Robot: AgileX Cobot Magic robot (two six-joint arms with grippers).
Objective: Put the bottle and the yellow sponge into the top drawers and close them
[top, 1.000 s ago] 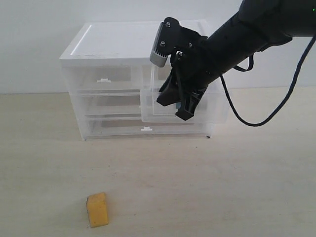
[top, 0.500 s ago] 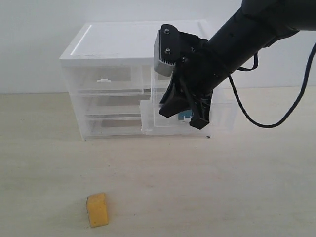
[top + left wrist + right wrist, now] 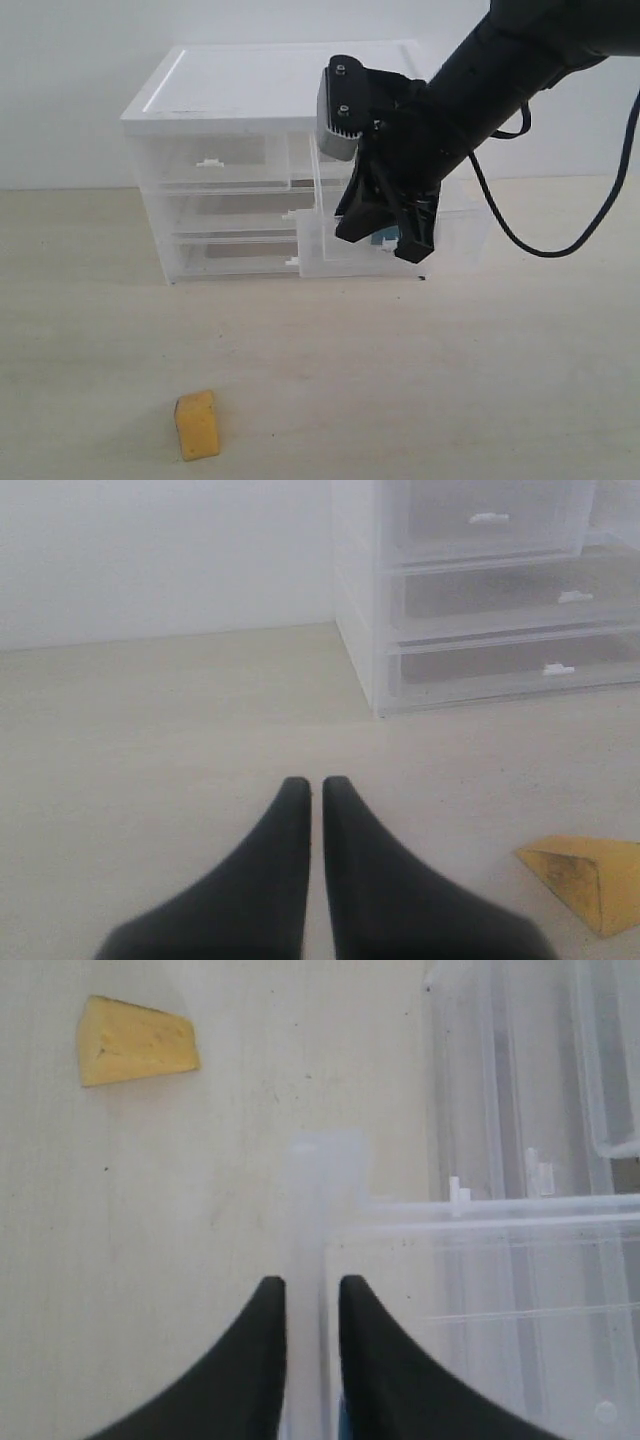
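The top right drawer (image 3: pixel 322 252) is pulled far out of the white-topped cabinet (image 3: pixel 240 85) and sags forward. My right gripper (image 3: pixel 378 245) reaches down onto it. In the right wrist view my right gripper (image 3: pixel 312 1285) is slightly open astride the drawer's clear front wall (image 3: pixel 306 1220). A teal patch of the bottle (image 3: pixel 385 238) shows between the fingers; the rest is hidden. The yellow sponge (image 3: pixel 197 425) lies on the table, far in front. The top left drawer (image 3: pixel 210 160) is closed. My left gripper (image 3: pixel 314 782) is shut and empty, with the sponge (image 3: pixel 585 880) off to one side.
Two full-width drawers (image 3: pixel 230 215) below are pushed in. A black cable (image 3: pixel 520 245) loops down from the right arm beside the cabinet. The pale wooden table (image 3: pixel 450 380) spreads out in front of the cabinet.
My right gripper has moved right and down, and the top right drawer has come with it, farther out and lower. The sponge has not moved.
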